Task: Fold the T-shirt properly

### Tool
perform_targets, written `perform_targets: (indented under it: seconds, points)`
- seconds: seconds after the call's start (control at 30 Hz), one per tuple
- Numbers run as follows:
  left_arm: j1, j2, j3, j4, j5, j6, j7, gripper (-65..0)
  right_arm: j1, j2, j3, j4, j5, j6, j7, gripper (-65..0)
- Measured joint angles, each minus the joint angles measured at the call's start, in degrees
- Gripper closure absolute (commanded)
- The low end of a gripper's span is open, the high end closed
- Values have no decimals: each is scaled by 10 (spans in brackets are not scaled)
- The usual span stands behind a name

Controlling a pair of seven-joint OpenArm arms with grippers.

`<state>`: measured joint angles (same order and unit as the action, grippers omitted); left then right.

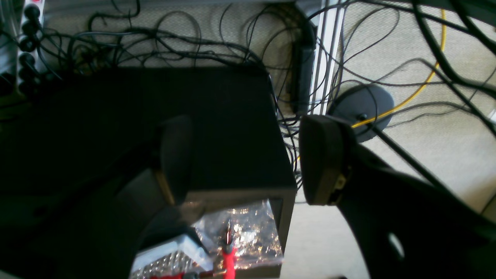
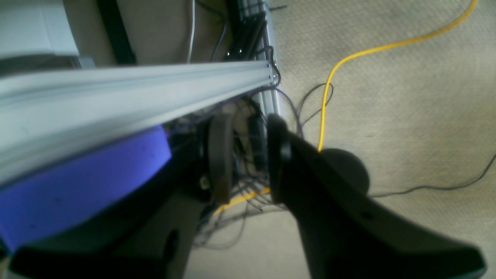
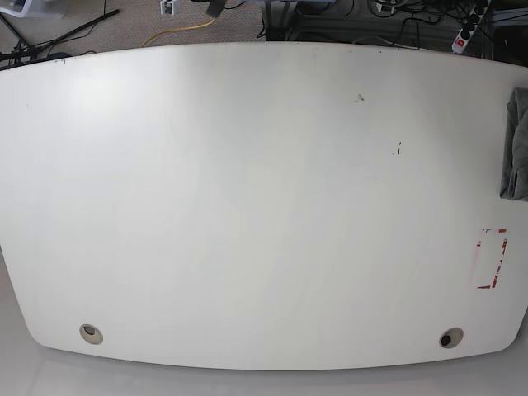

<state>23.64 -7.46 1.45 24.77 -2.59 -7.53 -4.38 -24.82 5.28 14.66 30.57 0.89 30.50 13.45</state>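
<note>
One T-shirt (image 3: pixel 516 145) lies bunched at the table's (image 3: pixel 247 206) edge; both end effectors, left (image 1: pixel 248 159) and right (image 2: pixel 248 155), gape empty.

T-shirt (image 3: pixel 516 144) on table (image 3: pixel 247 206) at right edge, taped outline (image 3: pixel 492 259) just before it

A wide white table (image 3: pixel 247 206) fills the view. A grey T-shirt (image 3: pixel 516 144) lies bunched at its right edge, partly cut off, above a red-outlined rectangle (image 3: pixel 492 259) marked on the tabletop.
</note>
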Motion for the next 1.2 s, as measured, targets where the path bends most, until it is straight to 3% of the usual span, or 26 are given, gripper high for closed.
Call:
perform_targets:
  seconds: [0.07,0.2,0.33,0.43,0.73,1.2]
  points:
    - [-31,2,0,-51,0,1,5,-393,17,0,1,-22,-39,-9,-5,-140]
    - [-71,10,-2,-105,0,2,-12,-393,35,-5,1,-29,-88,-70,-5,-143]
    - [-101,16,-2,-142,0,54,-12,-393,55,-7,1,-30,-129,-111,-13,-144]
    - [-114,12,-1,-153,0,76,-14,-393,76,-8,1,-30,-146,-115,-45,-144]
    - [-144,34,-2,-155,0,75,42,-393,114,-7,2,-33,-152,-116,-114,-144]
    - [-145,30,-3,-155,0,78,44,-393,132,-5,2,-79,-153,-116,-121,-144]
